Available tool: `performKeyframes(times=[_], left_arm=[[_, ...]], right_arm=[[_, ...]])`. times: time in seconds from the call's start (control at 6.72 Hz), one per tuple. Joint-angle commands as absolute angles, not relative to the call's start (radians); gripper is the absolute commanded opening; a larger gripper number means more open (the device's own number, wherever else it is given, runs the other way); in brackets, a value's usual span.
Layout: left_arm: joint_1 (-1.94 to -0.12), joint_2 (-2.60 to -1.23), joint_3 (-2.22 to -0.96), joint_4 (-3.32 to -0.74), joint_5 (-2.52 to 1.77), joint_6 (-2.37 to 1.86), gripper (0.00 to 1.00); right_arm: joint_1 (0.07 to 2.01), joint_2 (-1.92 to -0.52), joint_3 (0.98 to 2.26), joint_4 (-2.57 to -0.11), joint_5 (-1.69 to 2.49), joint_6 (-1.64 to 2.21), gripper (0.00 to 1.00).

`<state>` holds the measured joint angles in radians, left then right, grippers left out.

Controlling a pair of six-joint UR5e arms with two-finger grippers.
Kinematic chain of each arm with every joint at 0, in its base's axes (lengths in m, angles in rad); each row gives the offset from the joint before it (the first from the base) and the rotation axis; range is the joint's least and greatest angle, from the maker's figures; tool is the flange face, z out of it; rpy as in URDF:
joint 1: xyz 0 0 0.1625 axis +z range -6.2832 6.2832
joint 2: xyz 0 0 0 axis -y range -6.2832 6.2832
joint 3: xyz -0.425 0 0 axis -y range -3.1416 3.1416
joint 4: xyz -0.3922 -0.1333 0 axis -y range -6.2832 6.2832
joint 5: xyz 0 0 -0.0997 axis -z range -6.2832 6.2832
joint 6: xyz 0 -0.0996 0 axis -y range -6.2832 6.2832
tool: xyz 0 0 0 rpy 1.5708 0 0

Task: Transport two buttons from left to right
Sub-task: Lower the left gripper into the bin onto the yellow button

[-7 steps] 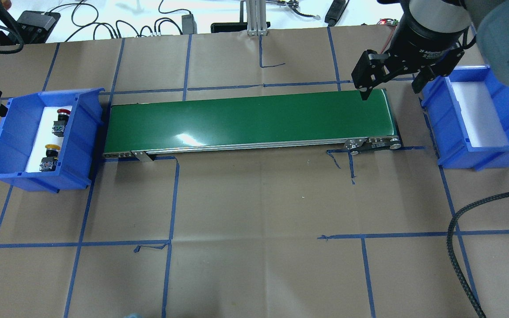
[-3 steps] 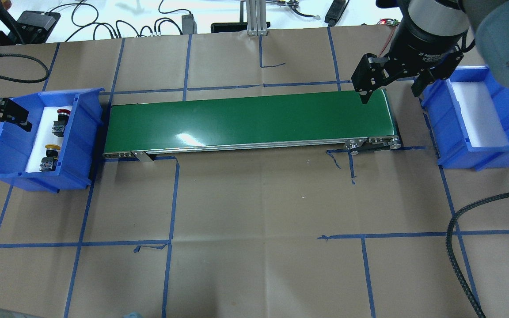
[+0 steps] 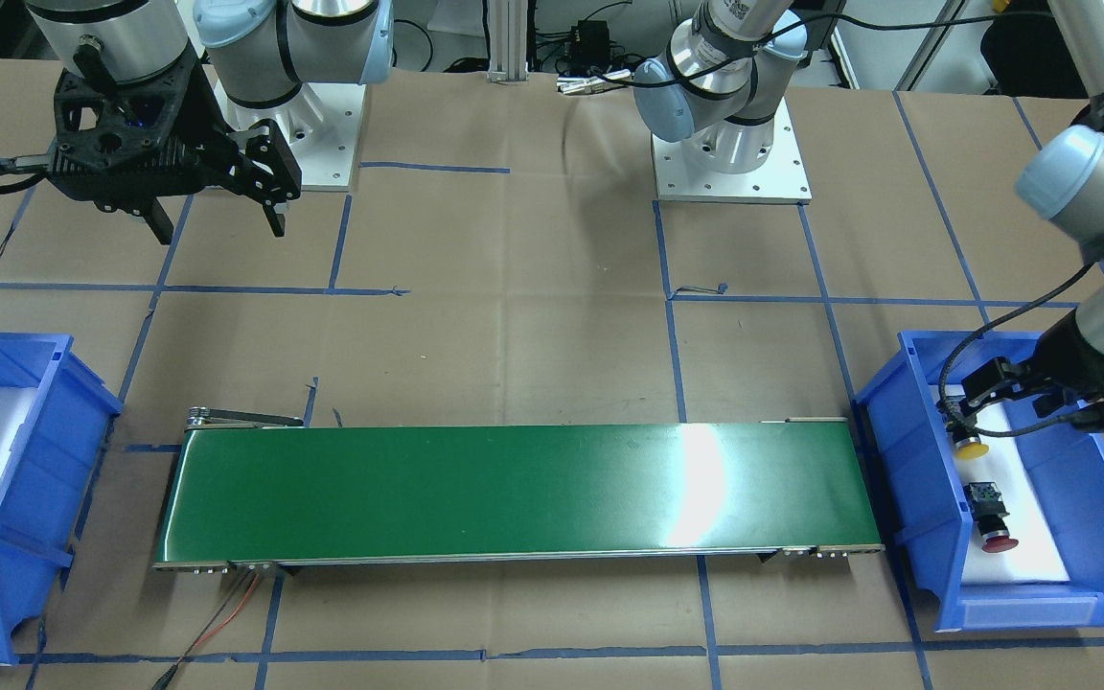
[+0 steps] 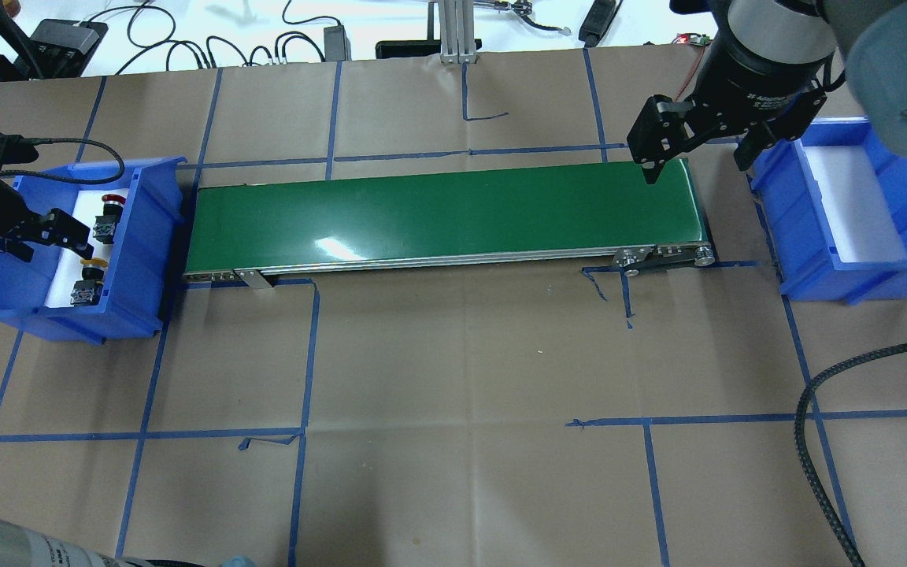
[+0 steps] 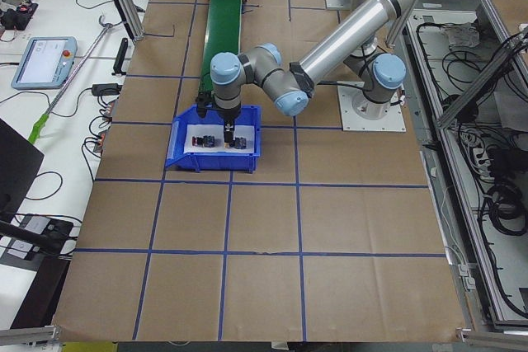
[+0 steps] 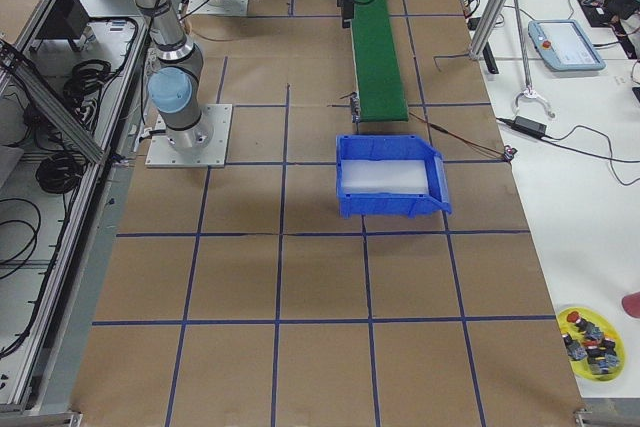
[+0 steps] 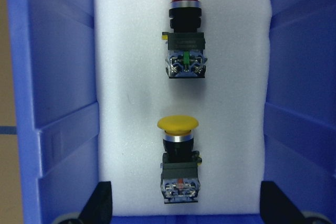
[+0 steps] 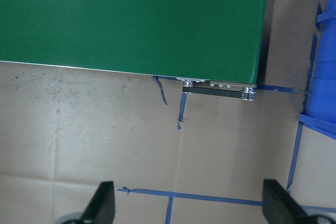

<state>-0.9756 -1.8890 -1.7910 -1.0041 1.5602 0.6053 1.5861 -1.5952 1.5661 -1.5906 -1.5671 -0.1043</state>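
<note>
Yellow button: black-grey block switch with a round yellow mushroom cap (image 7: 178,162); lies on its side in the near half of the left bin, cap pointing far.
Red button: matching switch with a red cap (image 7: 185,35); same bin, far half, apart from the yellow one, cap pointing far.
Left bin: blue plastic bin (image 4: 146,236) with a white foam liner (image 7: 131,103), at the left end of the belt.
Left gripper: black two-finger gripper (image 4: 48,240); hovers over the left bin, fingers spread wide, nothing held; in the wrist view the yellow button's body sits between the fingertips.
Belt: long green conveyor belt (image 4: 446,213), between the two bins.
Right gripper: black two-finger gripper (image 4: 694,167); hovers just on the near side of the belt's right end, fingers apart, nothing held.
Right bin: blue plastic bin (image 4: 784,205), white-lined, just right of the belt.
</note>
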Motion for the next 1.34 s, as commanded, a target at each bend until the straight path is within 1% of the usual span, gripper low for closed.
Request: performKeyframes(times=[0.0,0.74,0.89,1.19], left_arm=[[-0.976,-1.936,-1.856,-0.876,1.560,0.630,0.99],[-0.974,-1.962,-1.881,-0.882,1.575,0.629,1.00],[-0.974,-1.960,-1.881,-0.885,1.572,0.624,0.97],[-0.976,-1.963,-1.881,-0.885,1.575,0.594,0.44]], right_arm=[[1.586,-1.594,1.566,-1.591,-1.569,-0.106,1.00],[1.586,-1.595,1.566,-1.591,-1.572,-0.101,1.00],[1.586,-1.595,1.566,-1.592,-1.569,-0.103,1.00],[1.586,-1.595,1.566,-1.594,-1.569,-0.097,1.00]])
